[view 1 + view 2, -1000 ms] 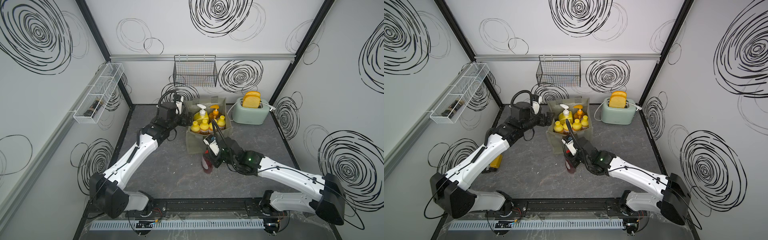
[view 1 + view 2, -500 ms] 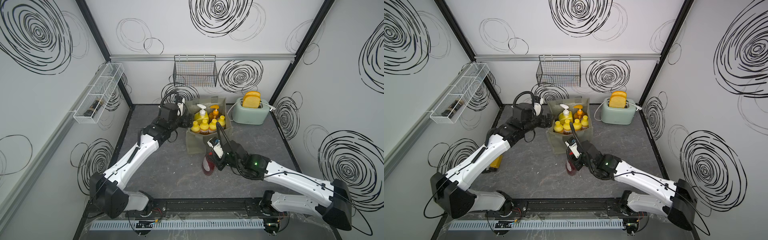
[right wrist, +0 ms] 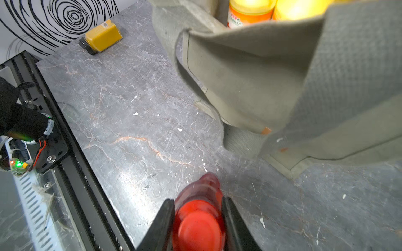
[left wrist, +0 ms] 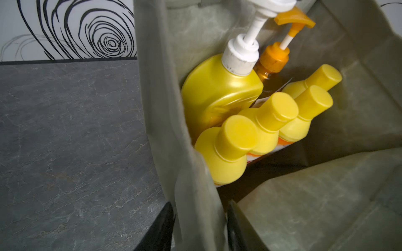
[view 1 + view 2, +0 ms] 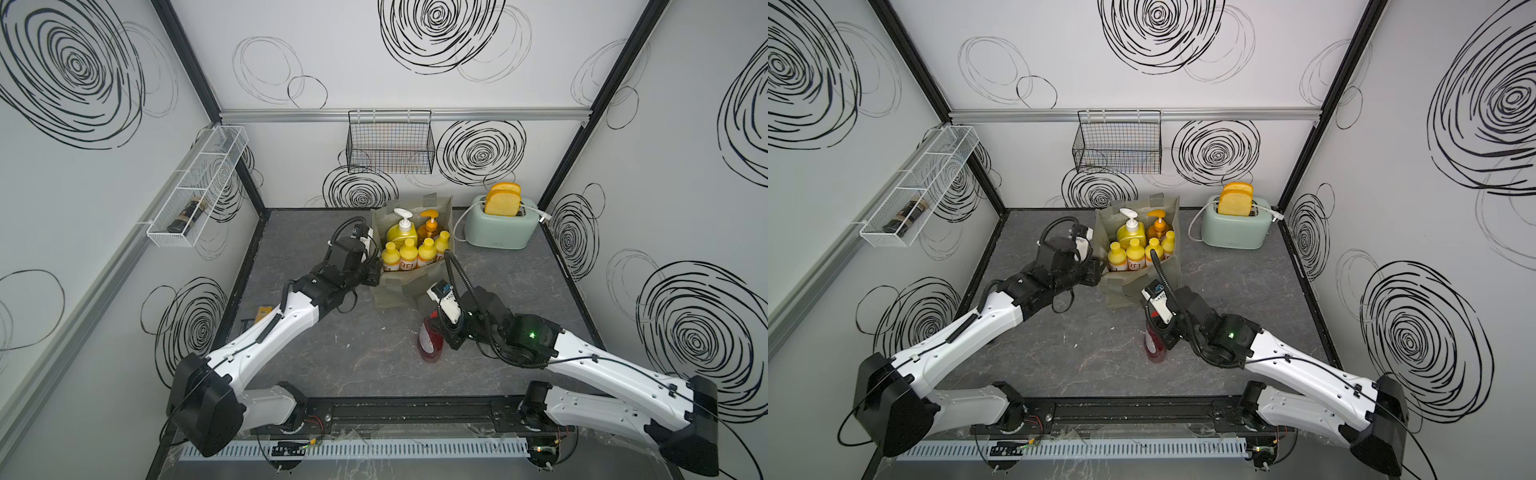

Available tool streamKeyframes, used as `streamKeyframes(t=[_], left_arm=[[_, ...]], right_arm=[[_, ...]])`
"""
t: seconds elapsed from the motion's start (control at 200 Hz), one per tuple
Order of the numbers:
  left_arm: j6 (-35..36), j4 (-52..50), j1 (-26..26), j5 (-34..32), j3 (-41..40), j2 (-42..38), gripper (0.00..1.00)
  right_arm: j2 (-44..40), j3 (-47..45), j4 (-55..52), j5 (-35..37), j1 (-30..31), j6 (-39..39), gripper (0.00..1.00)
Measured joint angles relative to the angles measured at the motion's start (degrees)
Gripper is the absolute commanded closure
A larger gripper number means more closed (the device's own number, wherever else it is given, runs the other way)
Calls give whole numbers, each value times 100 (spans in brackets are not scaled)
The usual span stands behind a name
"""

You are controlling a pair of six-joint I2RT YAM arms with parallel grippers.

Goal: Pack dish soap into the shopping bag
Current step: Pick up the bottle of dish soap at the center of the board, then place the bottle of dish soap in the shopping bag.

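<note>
The grey-green shopping bag (image 5: 397, 289) stands open at mid-table in both top views. Inside it are a big yellow white-pump bottle (image 5: 400, 235), an amber orange-pump bottle (image 5: 428, 227) and several small yellow-capped bottles (image 5: 409, 257). My left gripper (image 4: 199, 228) is part open around the bag's left wall (image 4: 165, 121), one finger outside and one inside. In front of the bag, the red dish soap bottle (image 5: 429, 347) hangs tilted, with my right gripper (image 3: 198, 217) shut on it just below its red cap (image 3: 196, 232). Whether its base touches the table I cannot tell.
A mint toaster (image 5: 500, 226) with bread stands at the back right. A black wire basket (image 5: 390, 147) hangs on the back wall and a white wire shelf (image 5: 195, 187) on the left wall. A small yellow jar (image 3: 102, 37) lies near the table's left edge.
My left gripper has partly closed from wide open around the bag's left wall. My right gripper has carried the red bottle a little toward the front and right, away from the bag.
</note>
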Motion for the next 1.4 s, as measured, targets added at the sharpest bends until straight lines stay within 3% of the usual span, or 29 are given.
streamKeyframes(t=[0.145, 0.45, 0.936, 1.401], left_arm=[[-114, 313, -68, -90, -236, -195, 60], [-181, 876, -83, -219, -612, -494, 47], [-175, 1290, -74, -164, -894, -960, 50], [-181, 1547, 9, -44, -1204, -1067, 49]], right_arm=[[-42, 39, -221, -20, 0, 0, 100], [-33, 979, -957, -192, 0, -4, 100], [299, 2997, -1521, -981, 0, 17, 100], [940, 4461, -1740, -804, -2, -11, 100]])
